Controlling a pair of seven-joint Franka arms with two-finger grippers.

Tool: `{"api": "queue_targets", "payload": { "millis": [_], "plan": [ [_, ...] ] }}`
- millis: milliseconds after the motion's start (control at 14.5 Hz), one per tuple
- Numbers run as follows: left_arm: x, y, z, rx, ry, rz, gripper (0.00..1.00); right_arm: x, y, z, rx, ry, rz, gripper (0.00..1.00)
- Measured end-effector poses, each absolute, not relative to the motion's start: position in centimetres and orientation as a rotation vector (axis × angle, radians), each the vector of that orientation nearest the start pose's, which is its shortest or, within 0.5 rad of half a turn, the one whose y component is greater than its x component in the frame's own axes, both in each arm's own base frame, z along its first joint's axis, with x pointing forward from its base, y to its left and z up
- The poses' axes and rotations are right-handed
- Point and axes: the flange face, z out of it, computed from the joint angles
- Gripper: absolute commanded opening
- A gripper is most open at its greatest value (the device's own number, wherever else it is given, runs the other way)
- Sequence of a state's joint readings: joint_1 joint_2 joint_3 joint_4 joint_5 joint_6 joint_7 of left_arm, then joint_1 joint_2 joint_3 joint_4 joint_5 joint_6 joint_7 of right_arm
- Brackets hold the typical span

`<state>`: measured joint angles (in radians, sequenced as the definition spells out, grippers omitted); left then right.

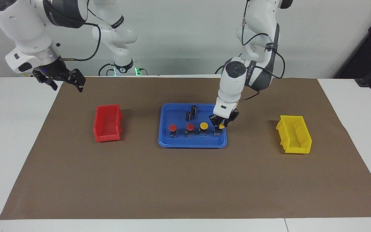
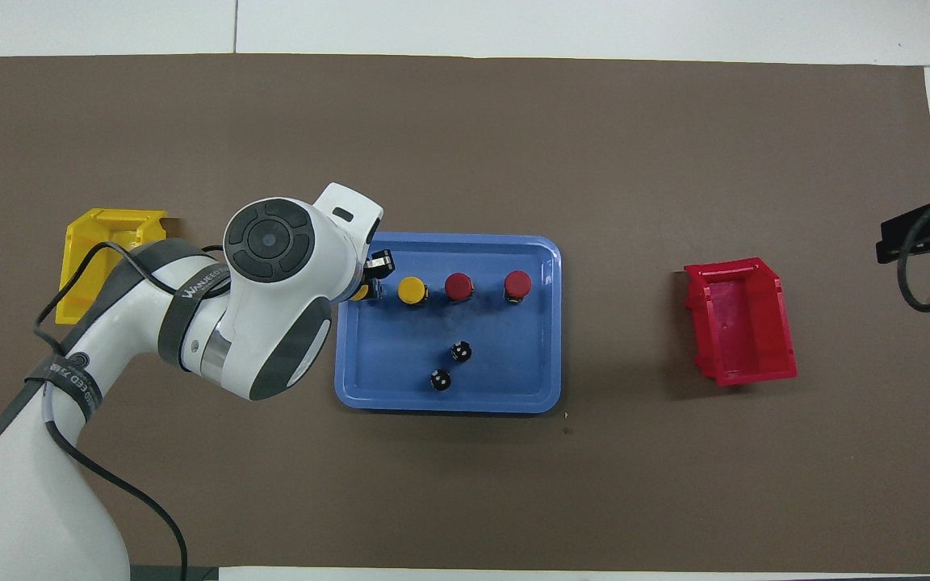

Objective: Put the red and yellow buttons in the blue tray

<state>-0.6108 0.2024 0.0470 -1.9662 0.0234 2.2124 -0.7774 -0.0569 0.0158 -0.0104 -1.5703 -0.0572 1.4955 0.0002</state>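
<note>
Four buttons sat in my blue tray (image 1: 166,141).

Two red buttons (image 1: 172,128) (image 1: 190,127) and one yellow button (image 1: 204,125) stood in a row beside the second yellow button (image 1: 221,126), which my left gripper (image 1: 220,124) had between its fingers; I couldn't tell if it was gripping. Two dark cylinders (image 1: 194,109) stood nearer the robots. My right gripper (image 1: 63,82) waited spread over the table edge.

A grey band (image 2: 190,292) on the left arm (image 2: 271,298) is showing white lettering that is reading roughly "WANHEED", and a second band (image 2: 77,383) nearer the base is carrying small print that is staying illegible.
</note>
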Motion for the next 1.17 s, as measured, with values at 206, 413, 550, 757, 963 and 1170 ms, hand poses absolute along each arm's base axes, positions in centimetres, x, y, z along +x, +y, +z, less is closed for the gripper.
{"api": "queue_targets", "payload": {
  "millis": [206, 413, 550, 757, 963, 1170],
  "plan": [
    [51.1, -31.6, 38.0, -3.094, -0.288, -0.09, 1.0, 54.9, -4.4, 61.0, -3.191, 0.111, 0.148, 1.0],
    [52.6, -29.3, 42.0, -3.065, -0.254, -0.066, 1.0, 54.9, -4.5, 61.0, -3.19, 0.115, 0.149, 1.0],
    [53.6, -26.6, 46.1, -3.057, -0.167, -0.032, 1.0, 54.9, -4.5, 61.0, -3.19, 0.116, 0.149, 1.0],
    [54.4, -21.4, 51.9, -3.064, -0.043, -0.025, 1.0, 54.9, -4.5, 60.9, -3.19, 0.116, 0.15, 1.0],
    [54.0, -16.7, 55.3, -3.068, 0.038, -0.019, 1.0, 54.9, -4.6, 60.9, -3.19, 0.118, 0.15, 1.0],
    [54.1, -10.5, 58.2, -3.094, 0.104, 0.022, 1.0, 54.9, -4.6, 60.9, -3.19, 0.119, 0.15, 1.0]
  ]
}}
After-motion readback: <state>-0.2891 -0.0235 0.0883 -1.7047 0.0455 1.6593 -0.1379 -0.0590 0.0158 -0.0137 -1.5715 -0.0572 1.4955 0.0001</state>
